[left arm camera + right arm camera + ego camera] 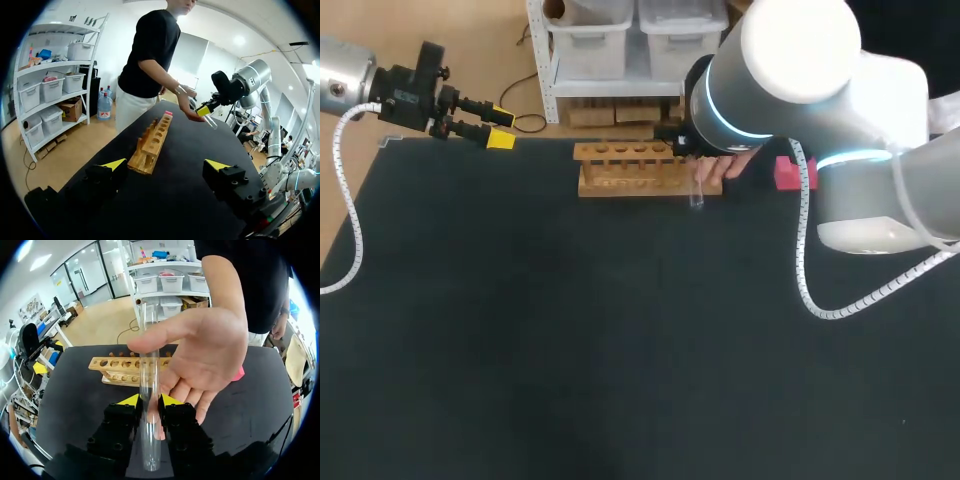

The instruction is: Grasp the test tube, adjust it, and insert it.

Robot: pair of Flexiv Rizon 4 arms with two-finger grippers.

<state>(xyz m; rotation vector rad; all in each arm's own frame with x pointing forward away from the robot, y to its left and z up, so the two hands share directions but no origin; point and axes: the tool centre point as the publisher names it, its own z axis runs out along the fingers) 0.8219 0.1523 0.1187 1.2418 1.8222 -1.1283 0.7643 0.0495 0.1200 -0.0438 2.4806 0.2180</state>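
A clear glass test tube stands upright between my right gripper's yellow tips, which are shut on it. A person's hand rests a finger against the tube's upper part. Just beyond is the wooden test tube rack, its holes showing empty. In the head view the tube hangs at the rack's right end, beside the hand; my right arm hides its own gripper there. My left gripper hovers open at the table's back left, holding nothing; the rack lies ahead of it.
A small red block lies on the black table to the right of the rack, behind my right arm. The person stands at the table's far edge and reaches over it.
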